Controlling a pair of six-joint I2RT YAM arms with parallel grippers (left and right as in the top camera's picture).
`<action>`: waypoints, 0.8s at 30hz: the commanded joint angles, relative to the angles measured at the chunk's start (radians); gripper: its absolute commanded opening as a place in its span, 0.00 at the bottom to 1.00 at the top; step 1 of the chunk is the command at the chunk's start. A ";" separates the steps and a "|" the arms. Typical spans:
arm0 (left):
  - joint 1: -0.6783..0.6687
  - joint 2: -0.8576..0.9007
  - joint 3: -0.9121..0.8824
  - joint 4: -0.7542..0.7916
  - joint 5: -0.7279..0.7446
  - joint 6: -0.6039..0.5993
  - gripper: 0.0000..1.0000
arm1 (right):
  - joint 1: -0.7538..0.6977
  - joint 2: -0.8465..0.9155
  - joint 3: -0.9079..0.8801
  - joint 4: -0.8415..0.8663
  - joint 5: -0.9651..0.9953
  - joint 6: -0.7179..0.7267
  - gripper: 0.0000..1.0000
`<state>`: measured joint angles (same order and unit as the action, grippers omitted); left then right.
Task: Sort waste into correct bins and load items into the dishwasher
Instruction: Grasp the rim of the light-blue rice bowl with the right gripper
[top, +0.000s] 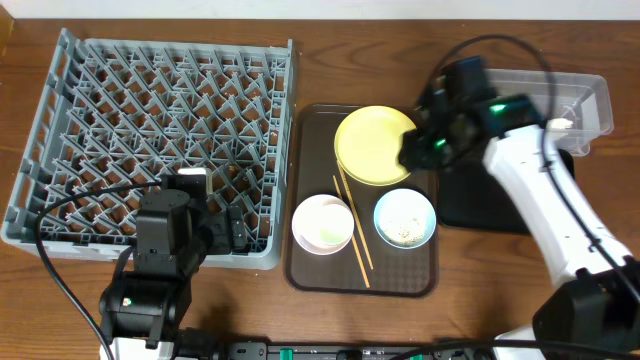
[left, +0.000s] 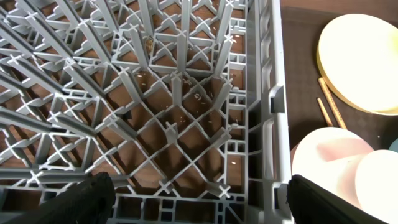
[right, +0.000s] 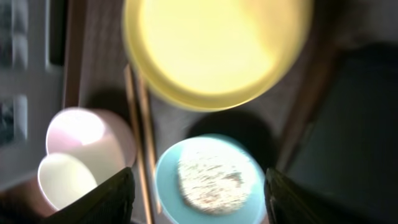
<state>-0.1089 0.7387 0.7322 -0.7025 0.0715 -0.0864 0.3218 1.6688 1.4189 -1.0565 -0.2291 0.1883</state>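
The grey dish rack stands at the left with nothing in it. On the brown serving tray sit the yellow plate, a white bowl, a light blue bowl holding rice crumbs, and two chopsticks. In the right wrist view a small white cup sits inside the white bowl. My right gripper is open above the blue bowl and the plate. My left gripper is open over the rack's front right corner. The wrapper is not seen; a bit of the white tissue shows in the clear tub.
The clear tub stands at the back right, the black tray in front of it, partly under my right arm. In the left wrist view the rack's wall separates the gripper from the white bowl.
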 joint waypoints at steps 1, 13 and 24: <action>-0.006 0.000 0.026 -0.001 -0.005 -0.013 0.91 | 0.097 0.014 -0.077 0.004 0.054 0.073 0.64; -0.006 0.000 0.026 -0.019 -0.005 -0.013 0.91 | 0.331 0.016 -0.372 0.291 0.223 0.372 0.40; -0.006 0.000 0.026 -0.023 -0.005 -0.013 0.91 | 0.384 0.019 -0.420 0.312 0.285 0.417 0.05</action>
<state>-0.1089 0.7391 0.7322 -0.7258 0.0719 -0.0864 0.6914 1.6810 1.0058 -0.7425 0.0101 0.5823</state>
